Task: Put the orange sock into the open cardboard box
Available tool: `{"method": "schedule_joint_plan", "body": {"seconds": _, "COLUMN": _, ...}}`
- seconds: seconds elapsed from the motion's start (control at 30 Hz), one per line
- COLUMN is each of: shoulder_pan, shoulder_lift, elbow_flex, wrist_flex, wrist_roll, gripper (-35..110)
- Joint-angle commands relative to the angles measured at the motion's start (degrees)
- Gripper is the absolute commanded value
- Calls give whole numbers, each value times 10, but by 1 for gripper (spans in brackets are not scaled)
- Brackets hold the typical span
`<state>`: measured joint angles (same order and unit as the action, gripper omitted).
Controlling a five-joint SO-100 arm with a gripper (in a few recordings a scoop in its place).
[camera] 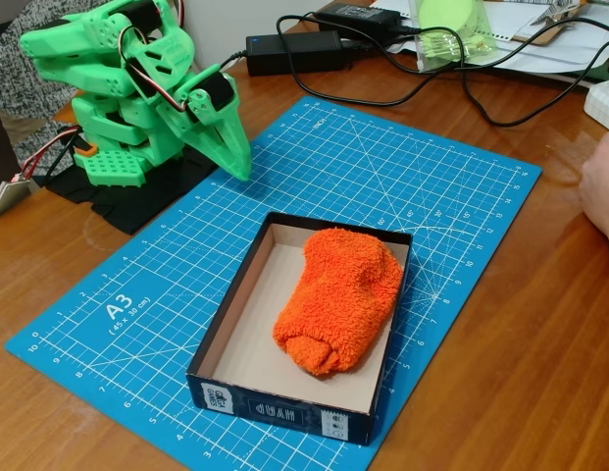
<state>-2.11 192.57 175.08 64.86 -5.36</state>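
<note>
Now orange sock (pixel 338 297) (rolled) inside open cardboard box (pixel 228 312).

The blue cutting mat (pixel 186 294) bears white print near its left edge in the fixed view: "A3", with "(45 x 30 cm)" in smaller type beneath. White scale numerals run along its borders, small but partly readable. The open cardboard box (pixel 284 407) carries white print and small labels on its near short wall; the characters appear inverted and are illegible.

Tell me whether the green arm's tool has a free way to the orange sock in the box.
Probably yes. The orange sock lies in the open cardboard box, uncovered, and only bare mat and the box's far wall lie between it and the tool, which points down beside the box.
</note>
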Motion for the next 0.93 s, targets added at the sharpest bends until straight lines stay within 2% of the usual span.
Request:
{"method": "schedule_joint_plan", "body": {"seconds": 0.0, "shoulder_pan": 0, "shoulder_lift": 10, "elbow_flex": 8, "wrist_flex": 9, "wrist_roll": 1, "gripper": 0}}
{"method": "schedule_joint_plan", "body": {"seconds": 0.43, "shoulder_pan": 19, "shoulder_lift": 10, "elbow_flex": 8, "wrist_flex": 7, "wrist_roll": 14, "gripper": 0}}
{"method": "schedule_joint_plan", "body": {"seconds": 0.9, "shoulder_pan": 86, "shoulder_lift": 10, "elbow_flex": 7, "wrist_flex": 5, "wrist_roll": 56, "gripper": 0}}
